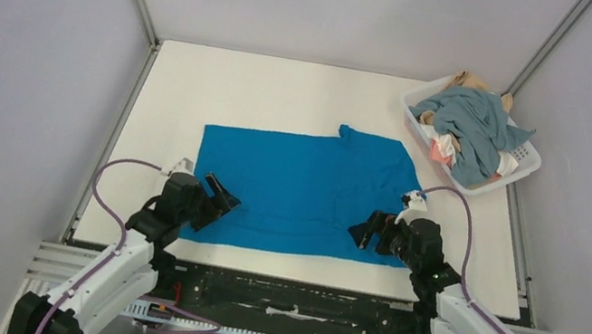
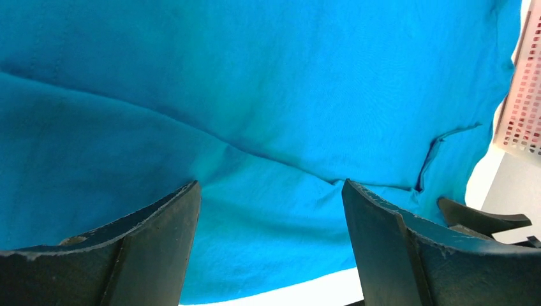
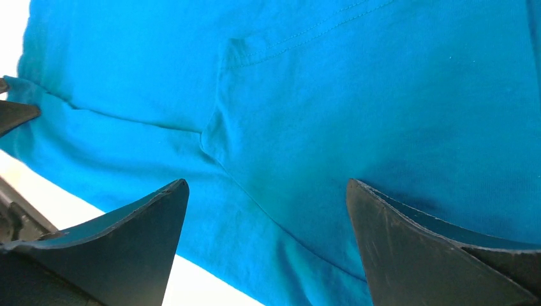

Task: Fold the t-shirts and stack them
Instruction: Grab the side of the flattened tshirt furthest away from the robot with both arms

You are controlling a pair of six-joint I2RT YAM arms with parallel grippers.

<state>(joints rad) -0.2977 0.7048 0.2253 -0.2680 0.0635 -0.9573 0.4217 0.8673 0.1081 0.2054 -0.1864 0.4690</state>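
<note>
Overhead, we see the bright blue t-shirt (image 1: 306, 192) lying spread flat on the white table (image 1: 287, 92), nearer its front edge than its back. The near hem runs roughly parallel to that front edge, with a narrow strip of bare tabletop between them. One sleeve (image 1: 360, 135) sticks out at the far right corner of the shirt.

The left gripper (image 1: 222, 200) sits over the shirt's near left corner. Its jaws are spread wide and have hold of nothing. The right gripper (image 1: 362, 232) faces it over the near right part of the shirt, likewise wide apart and holding nothing. Both wrist views show blue cloth filling the gap between the fingers. We cannot tell whether the fingertips touch the fabric.

Bare table lies to the left of the shirt and beyond it, as far as the back wall. The white slotted basket (image 1: 524, 166) stands at the far right corner, well apart from both grippers. It holds a heap with the grey-blue shirt (image 1: 473, 129) on top. Tan (image 1: 471, 80), peach-pink (image 1: 439, 153) and white (image 1: 509, 163) cloth show at its edges.

Any labels or print are too small for us to read.
</note>
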